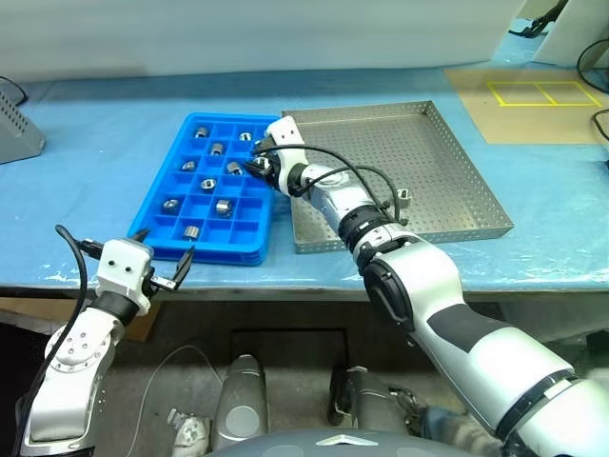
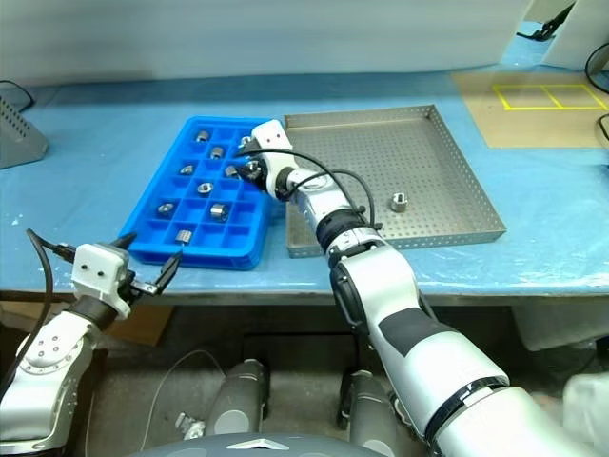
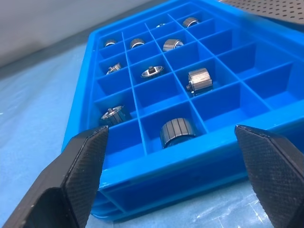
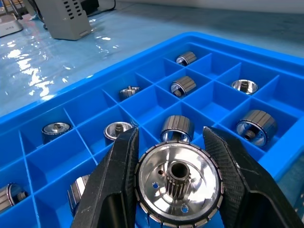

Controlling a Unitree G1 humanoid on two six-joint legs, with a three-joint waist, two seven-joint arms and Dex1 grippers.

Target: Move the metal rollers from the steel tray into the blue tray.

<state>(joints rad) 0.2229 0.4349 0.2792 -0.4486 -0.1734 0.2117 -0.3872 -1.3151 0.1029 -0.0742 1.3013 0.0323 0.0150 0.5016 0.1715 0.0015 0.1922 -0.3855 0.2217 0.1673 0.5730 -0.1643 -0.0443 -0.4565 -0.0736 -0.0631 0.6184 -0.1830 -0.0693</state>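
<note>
Between right pincer (image 4: 171, 190) fingers: metal roller (image 4: 178, 184), clamped by ribbed rim, above blue tray (image 1: 162, 169); looks rigid, dense, slick; grip across rim, not toothed hub; one roller (image 2: 400, 202) on steel tray (image 2: 457, 133), right of pincer; left pincer (image 3: 175, 161) spread wide, empty.

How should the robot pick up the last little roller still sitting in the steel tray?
That metal roller stands apart on the steel tray's flat floor, with bare floor all around it. Probably best to come from straight above and pinch its round sides with two fingers. The open left gripper is free; the right gripper already holds a roller over the blue tray.
</note>
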